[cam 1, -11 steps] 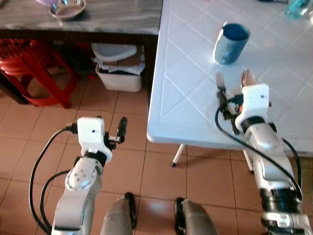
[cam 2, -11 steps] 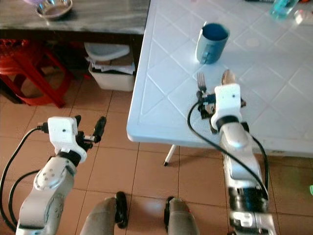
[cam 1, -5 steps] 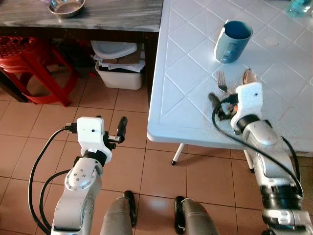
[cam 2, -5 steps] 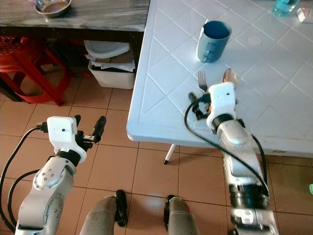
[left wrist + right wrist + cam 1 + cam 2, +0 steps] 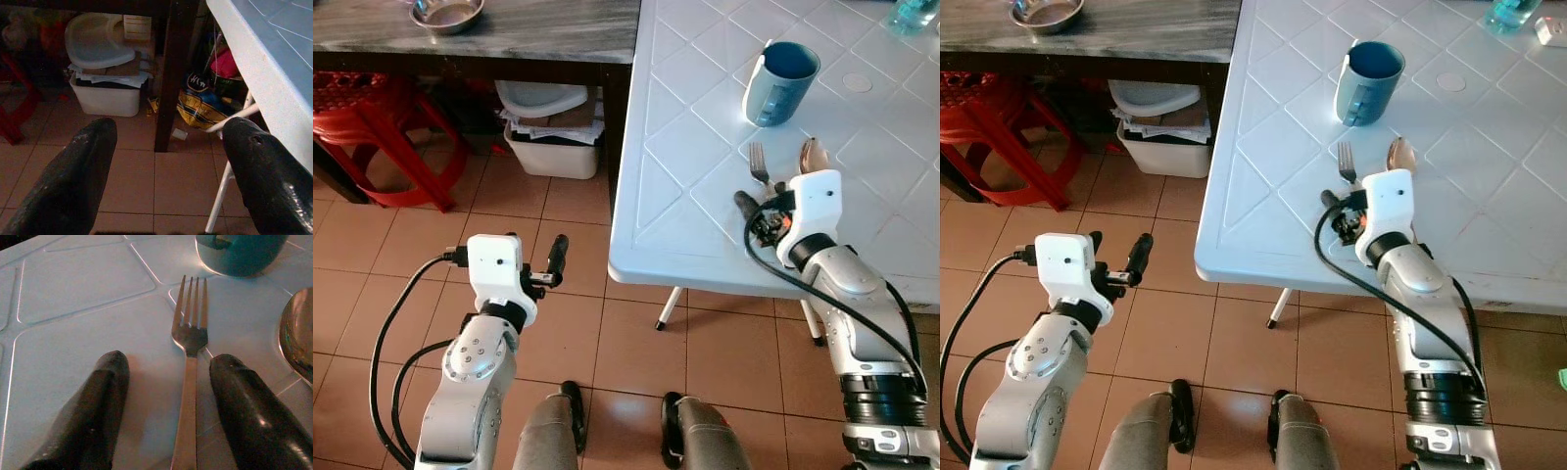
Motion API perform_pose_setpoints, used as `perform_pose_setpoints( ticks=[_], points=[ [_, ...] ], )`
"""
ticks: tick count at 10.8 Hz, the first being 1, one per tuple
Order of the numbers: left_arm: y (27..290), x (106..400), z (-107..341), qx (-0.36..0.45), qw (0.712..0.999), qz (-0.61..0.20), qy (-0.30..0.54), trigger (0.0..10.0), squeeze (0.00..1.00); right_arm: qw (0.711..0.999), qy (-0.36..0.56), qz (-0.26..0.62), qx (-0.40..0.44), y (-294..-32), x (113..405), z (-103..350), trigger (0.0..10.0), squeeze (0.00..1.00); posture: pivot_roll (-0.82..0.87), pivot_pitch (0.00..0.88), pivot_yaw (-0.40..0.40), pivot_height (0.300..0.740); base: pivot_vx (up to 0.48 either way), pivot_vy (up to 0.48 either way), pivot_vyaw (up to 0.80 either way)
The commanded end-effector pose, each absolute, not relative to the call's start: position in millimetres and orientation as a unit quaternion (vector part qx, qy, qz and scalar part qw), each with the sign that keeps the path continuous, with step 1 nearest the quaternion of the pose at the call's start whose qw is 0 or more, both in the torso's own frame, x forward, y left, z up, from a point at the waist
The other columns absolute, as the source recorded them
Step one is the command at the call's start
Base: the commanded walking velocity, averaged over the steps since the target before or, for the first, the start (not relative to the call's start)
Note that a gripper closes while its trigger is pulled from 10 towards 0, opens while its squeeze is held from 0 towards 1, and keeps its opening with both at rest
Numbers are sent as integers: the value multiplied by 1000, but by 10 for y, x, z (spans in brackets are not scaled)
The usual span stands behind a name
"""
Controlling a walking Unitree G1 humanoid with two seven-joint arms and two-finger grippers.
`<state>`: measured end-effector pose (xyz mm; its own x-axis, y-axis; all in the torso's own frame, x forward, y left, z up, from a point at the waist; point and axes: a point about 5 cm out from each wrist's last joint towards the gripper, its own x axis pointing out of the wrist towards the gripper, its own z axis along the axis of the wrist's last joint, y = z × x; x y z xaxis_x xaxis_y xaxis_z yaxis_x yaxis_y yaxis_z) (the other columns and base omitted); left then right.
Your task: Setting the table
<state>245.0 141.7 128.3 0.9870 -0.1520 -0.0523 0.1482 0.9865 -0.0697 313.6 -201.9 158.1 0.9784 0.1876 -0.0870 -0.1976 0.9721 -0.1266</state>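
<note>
On your surface (image 5: 675,147): mug (image 5: 779,82) behind fork (image 5: 759,164); spoon (image 5: 812,154) just right of fork; your right hand (image 5: 168,406) straddles the fork. Left, beyond the edge: bin (image 5: 551,147), stool (image 5: 382,137), bowl (image 5: 448,14) on the counter (image 5: 538,29)

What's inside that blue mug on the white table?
The blue mug stands upright; its visible inside looks dark blue with nothing showing in it. The near wall hides the bottom, so a little liquid cannot be ruled out.

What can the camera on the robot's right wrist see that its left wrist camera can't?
The right wrist view has a fork lying on the tabletop between the open fingers of the right pincer, a spoon beside it and a blue mug beyond. The left wrist view has the open left pincer over tiled floor, facing a white bin. Both catch the white table.
</note>
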Motion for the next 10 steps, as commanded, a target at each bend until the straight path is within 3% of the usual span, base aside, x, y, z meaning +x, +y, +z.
perform_pose_setpoints(
  ticks=[1,2,7,8,9,10],
  points=[
    [1446,2421,1276,-27,996,-74,35,10000,0,990,102,79,-51,-2142,3078,1323,6157,0,-7,287,39,740,0,0,0],
    [1447,2423,1279,-27,996,-74,34,10000,0,991,106,74,-20,-2190,3077,1308,10000,0,-9,287,39,740,0,0,0],
    [1460,2425,1283,-21,996,-79,38,10000,0,983,145,106,27,-2269,3121,1191,10000,0,5,285,53,740,0,0,0],
    [1458,2432,1287,-21,996,-80,37,10000,0,979,165,114,37,-2278,3166,1176,5529,0,8,281,52,740,0,0,0],
    [1457,2431,1287,-21,996,-80,38,10000,0,974,190,122,34,-2293,3184,1138,0,0,8,281,52,740,0,0,0],
    [1457,2426,1286,-20,996,-81,38,10000,0,970,204,135,19,-2294,3200,1118,0,0,13,278,50,740,0,0,0]
  ],
)
